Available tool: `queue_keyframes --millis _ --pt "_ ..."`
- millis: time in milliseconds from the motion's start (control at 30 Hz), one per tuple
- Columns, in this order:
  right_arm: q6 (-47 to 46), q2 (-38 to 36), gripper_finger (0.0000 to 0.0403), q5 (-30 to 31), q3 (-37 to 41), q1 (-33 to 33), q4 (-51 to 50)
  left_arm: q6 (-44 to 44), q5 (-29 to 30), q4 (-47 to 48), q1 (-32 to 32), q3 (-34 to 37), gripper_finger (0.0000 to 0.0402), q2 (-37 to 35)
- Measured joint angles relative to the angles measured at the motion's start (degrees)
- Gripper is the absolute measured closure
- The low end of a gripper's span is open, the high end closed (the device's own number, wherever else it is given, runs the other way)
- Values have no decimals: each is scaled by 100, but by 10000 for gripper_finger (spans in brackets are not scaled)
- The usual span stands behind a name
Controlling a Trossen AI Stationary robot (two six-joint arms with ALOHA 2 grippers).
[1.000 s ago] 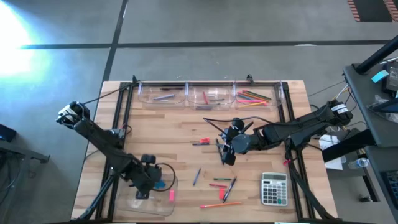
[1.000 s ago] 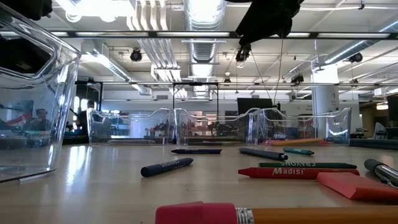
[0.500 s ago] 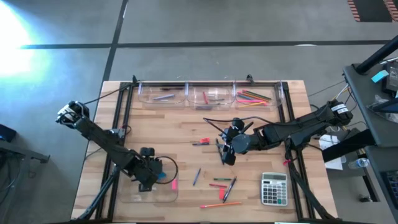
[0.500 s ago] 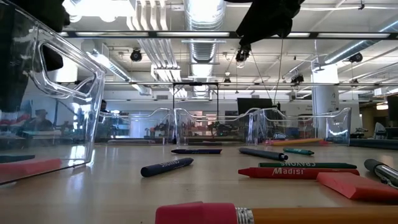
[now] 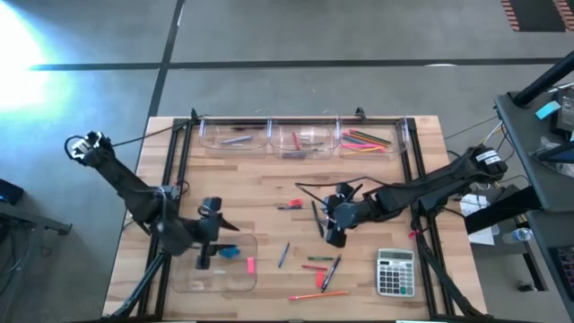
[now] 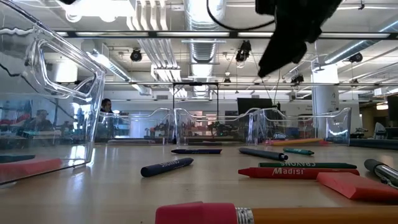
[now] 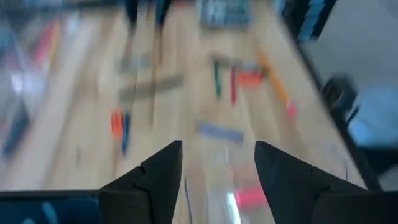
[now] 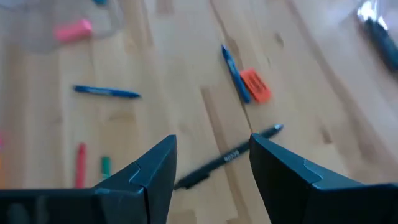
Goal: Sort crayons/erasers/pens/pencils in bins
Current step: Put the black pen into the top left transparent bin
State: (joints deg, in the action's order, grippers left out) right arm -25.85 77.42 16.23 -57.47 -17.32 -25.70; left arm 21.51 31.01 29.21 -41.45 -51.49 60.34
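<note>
Right now the loose stationery lies scattered on the wooden table (image 5: 260, 179) between my two grippers. A black pen (image 8: 227, 157) rests on the boards directly beneath my right gripper (image 5: 334, 231), crossing the gap between its fingers in the right wrist view; just beyond it lie a blue pen (image 8: 235, 73) touching an orange eraser (image 8: 255, 85), and farther off another blue pen (image 8: 106, 92). My right gripper hangs over the middle of the table with its fingers spread and nothing between them.

My left gripper (image 5: 204, 255) sits at the near left of the table, over the edge of the large shallow tray (image 5: 193, 283). Its fingers are parted and hold nothing. In the tray, just beside this gripper, lie a blue eraser (image 5: 228, 252) and a pink eraser (image 5: 250, 265), a little apart from each other.

Toward the near edge, to the left of the grey calculator (image 5: 395, 272), lie a red crayon (image 6: 290, 172), a green crayon (image 6: 307, 165) and an orange pencil (image 5: 307, 295).

At the far side of the table, well away from both grippers, three small clear bins (image 5: 304, 128) stand in a row. The right one holds bright pencils (image 5: 366, 141); the left holds a dark pen (image 5: 235, 139); I cannot tell what is in the middle one.
</note>
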Motion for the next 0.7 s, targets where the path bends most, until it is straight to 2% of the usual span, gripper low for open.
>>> queue_keyframes --millis 100,167,300,467,567,700 --pt "-227 96 211 4 254 24 87 -1186 22 -1280 71 418 214 -345" --pt "-532 159 211 0 383 114 77 -1683 -45 -2002 225 721 214 -583" --pt "-928 270 211 103 574 361 74 -2043 -171 -2907 642 1337 214 -1129" --pt "-1272 413 211 186 675 697 0 -2556 -220 -4524 980 2118 214 -1672" --pt "-1435 497 211 178 750 878 -29 -2950 -237 -5389 1023 2434 214 -1827" --pt "-1444 656 211 167 804 1041 114 -3314 -278 -6064 1026 2634 214 -1856"
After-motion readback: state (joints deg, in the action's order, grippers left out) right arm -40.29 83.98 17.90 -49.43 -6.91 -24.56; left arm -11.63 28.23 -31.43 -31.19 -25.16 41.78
